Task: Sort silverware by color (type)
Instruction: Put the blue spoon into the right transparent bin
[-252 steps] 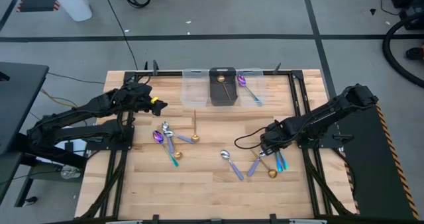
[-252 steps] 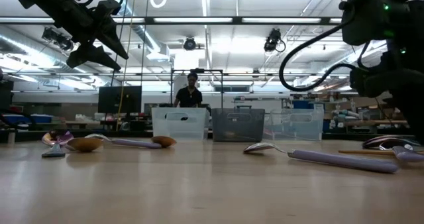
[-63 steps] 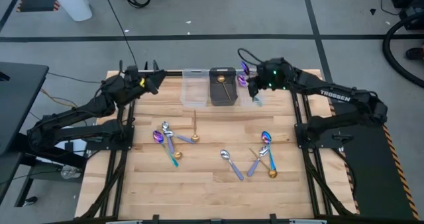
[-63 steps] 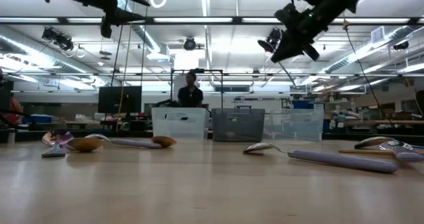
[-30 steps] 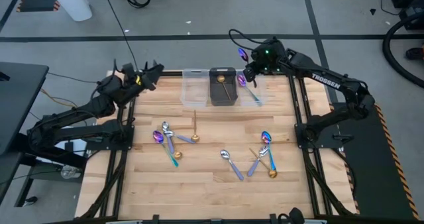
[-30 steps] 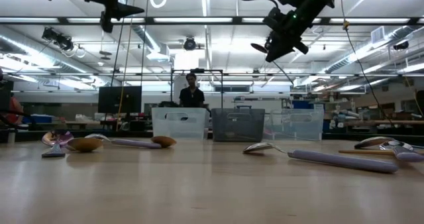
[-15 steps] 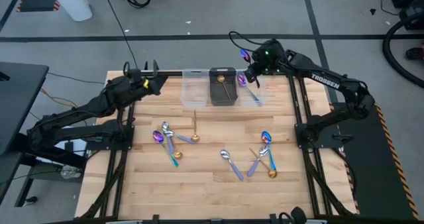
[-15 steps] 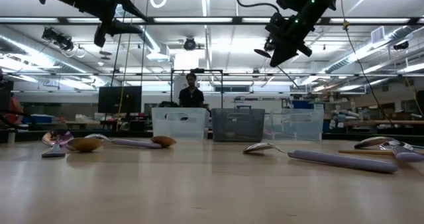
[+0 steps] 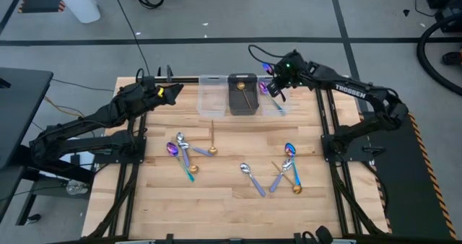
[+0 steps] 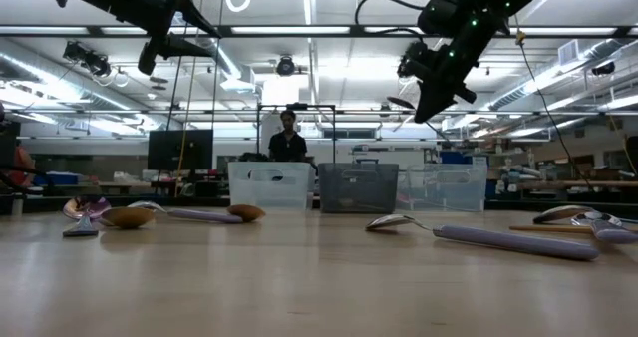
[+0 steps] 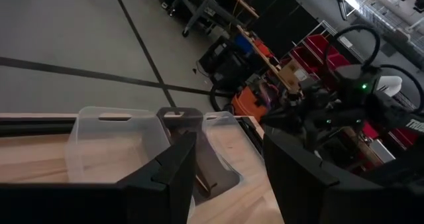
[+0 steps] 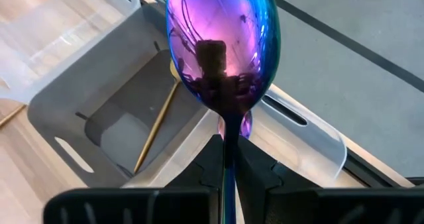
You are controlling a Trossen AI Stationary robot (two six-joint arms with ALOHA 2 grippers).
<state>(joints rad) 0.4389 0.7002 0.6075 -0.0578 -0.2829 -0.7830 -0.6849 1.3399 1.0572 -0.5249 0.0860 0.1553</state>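
A shiny blue-purple rainbow spoon [image 12: 222, 48] is held up in the air, bowl up, over the far edge of the table. A gold spoon [image 9: 245, 94] lies in the dark bin. Another rainbow spoon [image 9: 271, 98] lies in the clear bin beside it. More silver, gold and rainbow spoons [image 9: 185, 151] lie spread on the wood.

Rainbow spoon [image 12: 222, 45] handle hidden between right gripper [image 12: 225, 159] fingers — cut off.

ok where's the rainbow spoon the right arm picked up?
The rainbow spoon is held in the right gripper, in the air over the right-hand clear bin, beside the dark bin.
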